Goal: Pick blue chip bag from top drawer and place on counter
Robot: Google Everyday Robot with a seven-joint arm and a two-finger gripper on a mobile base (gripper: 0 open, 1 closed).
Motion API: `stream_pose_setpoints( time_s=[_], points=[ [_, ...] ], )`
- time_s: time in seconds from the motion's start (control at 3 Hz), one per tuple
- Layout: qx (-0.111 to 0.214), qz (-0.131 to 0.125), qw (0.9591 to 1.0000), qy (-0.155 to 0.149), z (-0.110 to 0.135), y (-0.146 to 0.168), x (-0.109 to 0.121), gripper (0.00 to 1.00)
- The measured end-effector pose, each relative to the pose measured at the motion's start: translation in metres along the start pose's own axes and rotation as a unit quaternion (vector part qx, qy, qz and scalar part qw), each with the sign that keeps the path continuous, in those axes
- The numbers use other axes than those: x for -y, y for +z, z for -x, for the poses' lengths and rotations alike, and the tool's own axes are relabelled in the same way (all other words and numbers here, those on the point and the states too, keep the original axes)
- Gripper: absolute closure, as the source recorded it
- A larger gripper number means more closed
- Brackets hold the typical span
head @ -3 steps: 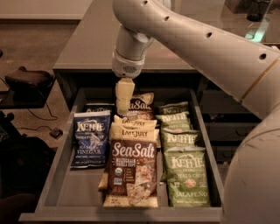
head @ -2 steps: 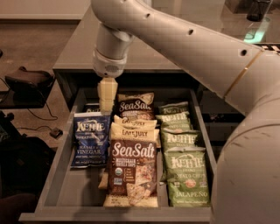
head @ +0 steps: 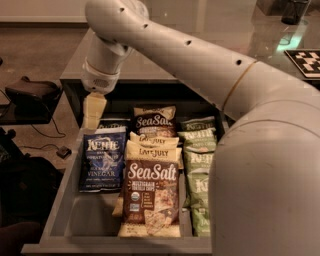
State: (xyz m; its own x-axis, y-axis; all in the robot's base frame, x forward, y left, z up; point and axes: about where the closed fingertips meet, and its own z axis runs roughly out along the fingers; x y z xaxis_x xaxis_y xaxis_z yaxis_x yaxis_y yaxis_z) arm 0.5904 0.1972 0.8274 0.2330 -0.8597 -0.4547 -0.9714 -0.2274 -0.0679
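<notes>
The blue chip bag [head: 103, 159], dark blue with white KETTLE and VINEGAR lettering, leans back in the left row of the open top drawer [head: 64, 202]. A second blue bag [head: 113, 123] peeks out just behind it. My gripper [head: 93, 114] hangs from the white arm over the drawer's far left corner, just above and behind the blue chip bag, holding nothing. The glossy counter [head: 210, 20] lies behind the drawer, partly hidden by my arm.
Brown Sea Salt bags [head: 150, 192] fill the middle row and green Kettle bags [head: 200, 167] the right row. A black-and-white marker [head: 305, 60] and a dark cup [head: 295, 10] sit on the counter's far right. Dark gear [head: 32, 92] stands on the floor at left.
My arm has swung left. The gripper moved from above the middle row's far end to over the left row, close to the blue bags. The bags have not moved.
</notes>
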Motion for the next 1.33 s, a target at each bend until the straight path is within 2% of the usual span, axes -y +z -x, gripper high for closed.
stream_pose_setpoints(
  time_s=[0.33, 0.67, 1.0, 1.33],
  points=[
    [0.013, -0.016, 0.9989, 0.041, 0.004, 0.026, 0.012, 0.0],
    [0.001, -0.045, 0.9964, 0.071, -0.003, 0.051, 0.022, 0.0],
    [-0.03, -0.074, 0.9927, 0.091, -0.016, 0.076, 0.029, 0.0],
    [-0.05, -0.086, 0.9903, 0.097, -0.024, 0.097, 0.032, 0.0]
  ],
)
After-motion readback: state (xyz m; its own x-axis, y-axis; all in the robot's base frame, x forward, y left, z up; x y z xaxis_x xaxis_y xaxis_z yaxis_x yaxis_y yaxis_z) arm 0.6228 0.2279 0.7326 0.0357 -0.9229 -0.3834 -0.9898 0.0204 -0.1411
